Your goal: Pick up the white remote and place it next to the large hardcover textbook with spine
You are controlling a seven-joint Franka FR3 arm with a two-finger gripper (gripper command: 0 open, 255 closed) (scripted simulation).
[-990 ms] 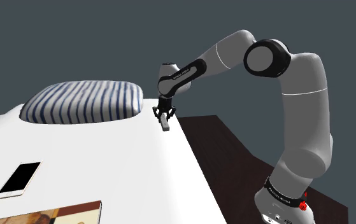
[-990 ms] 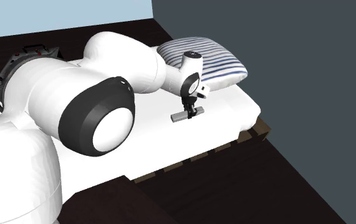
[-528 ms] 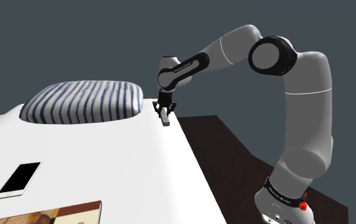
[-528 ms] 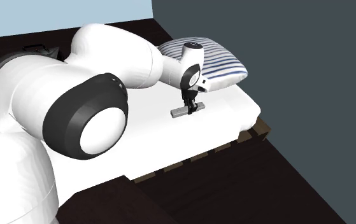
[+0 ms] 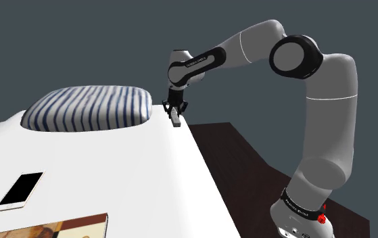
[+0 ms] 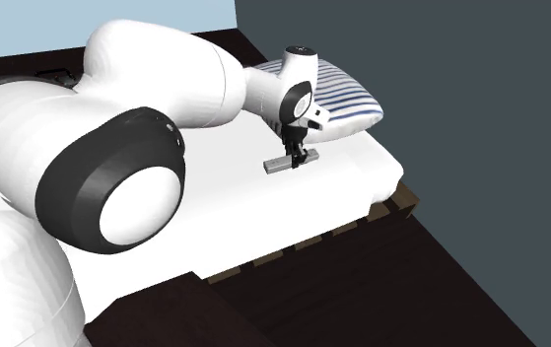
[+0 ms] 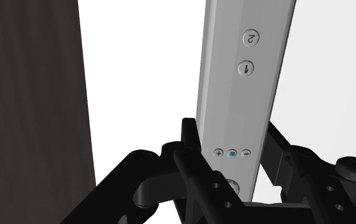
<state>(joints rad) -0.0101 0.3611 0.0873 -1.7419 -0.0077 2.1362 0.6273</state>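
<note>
Between your pincer's [image 7: 228,130] black fingers [image 7: 189,147] the pale grey remote [image 7: 246,76] is clasped, so you are holding it. It looks raised just off the white bed [image 5: 113,162], at the far right edge beside the striped pillow [image 5: 89,107]. The pick-up seems done. What's left is the carry: the book [image 5: 52,227] lies at the shoulder view's near left, past the phone [image 5: 19,191], well apart from the remote. Then set it alongside.

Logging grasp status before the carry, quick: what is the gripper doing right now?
Gripper: closed, holding the long pale grey remote with round buttons between its fingers.
</note>
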